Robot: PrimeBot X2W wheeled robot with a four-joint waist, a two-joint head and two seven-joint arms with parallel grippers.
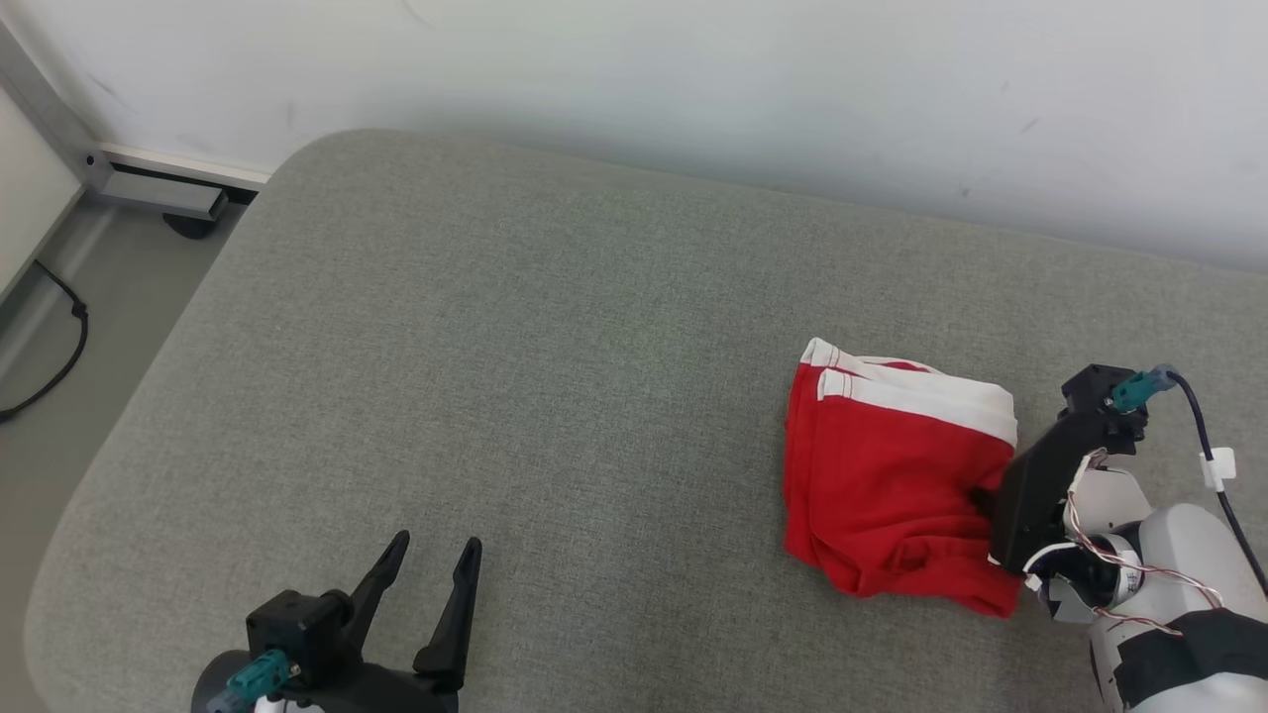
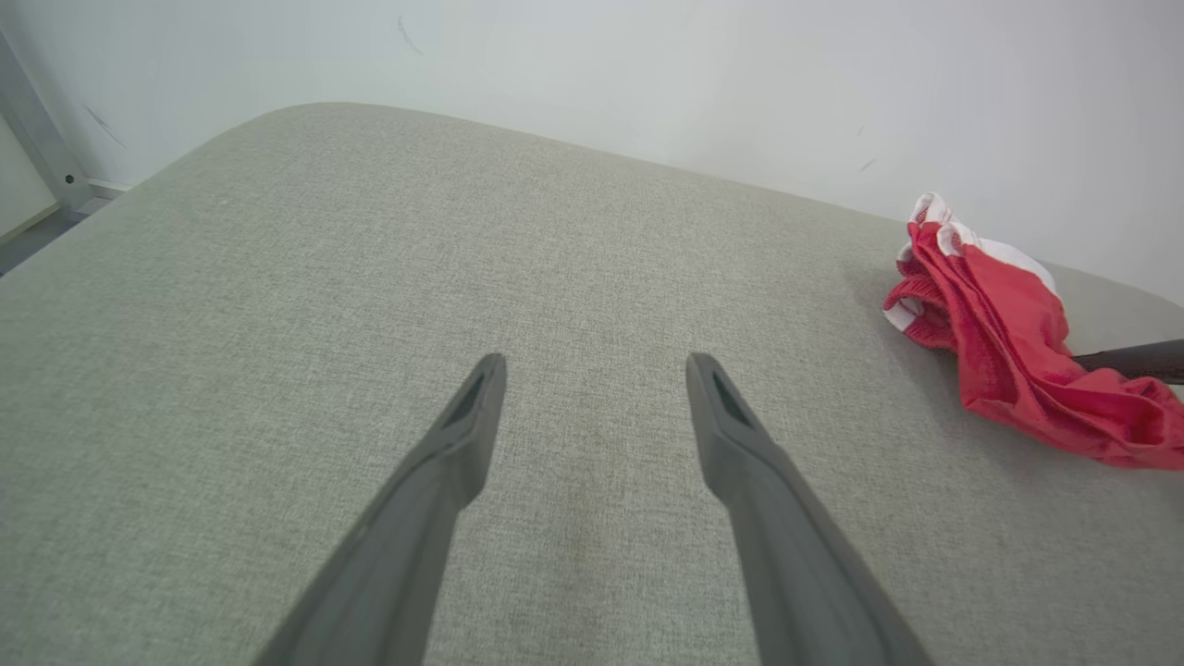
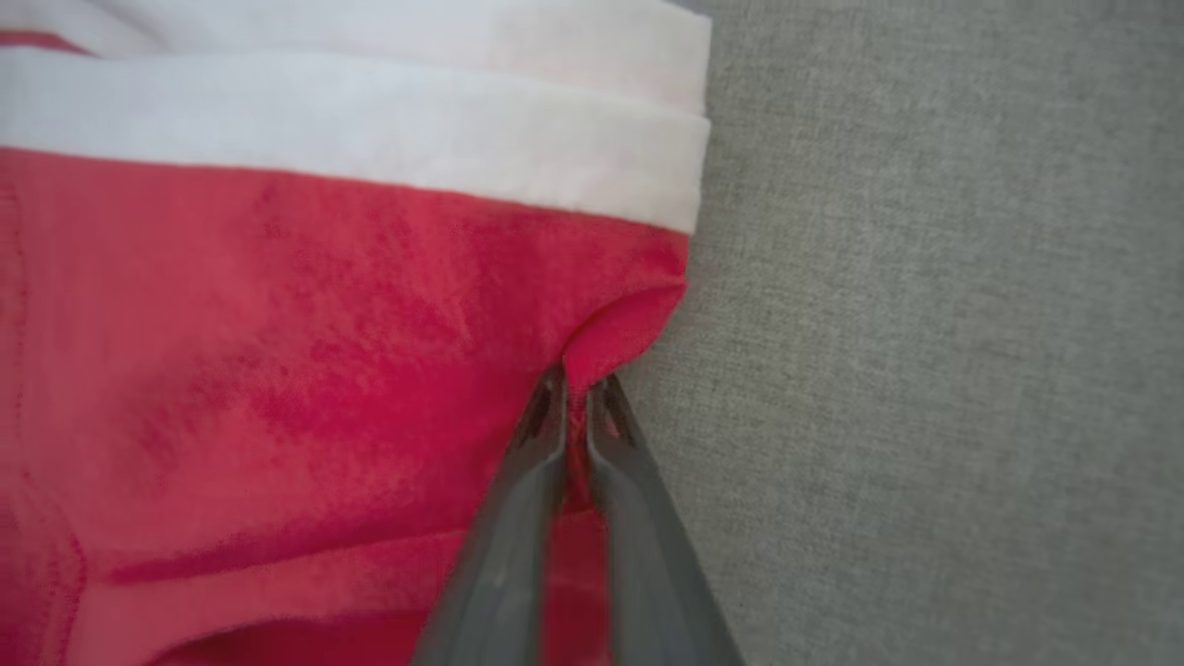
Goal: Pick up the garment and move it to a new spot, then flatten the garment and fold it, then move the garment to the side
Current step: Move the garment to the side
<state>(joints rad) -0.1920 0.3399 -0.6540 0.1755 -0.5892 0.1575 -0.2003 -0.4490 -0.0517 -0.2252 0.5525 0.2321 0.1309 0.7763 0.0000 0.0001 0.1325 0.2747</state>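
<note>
garment: the red garment (image 1: 892,475) with the white band lies bunched and roughly doubled over on the right side of the surface, close to the robot's right arm.
grip spot: it's pinched at its right-hand edge, on the red cloth just under the white band, where a little fold sticks out. Makes sense, an edge fold is the easiest bit to get fingers around.
right gripper: the right gripper (image 3: 575,393) has its jaws closed on that fold, with red cloth showing between the fingers.
step, my guess: the pick-up. Hold is on, lift not yet done.
worry: it's a thin pinch and may have only the top layer, so the rest could drag or slip out.
left gripper: the left gripper (image 1: 437,543) hangs at the near left, jaws wide apart, nothing in them, well apart from the garment. Probably parked until the flattening.
surface: grey fabric-covered surface (image 1: 495,327), with lots of bare room to the left for a new spot.
</note>
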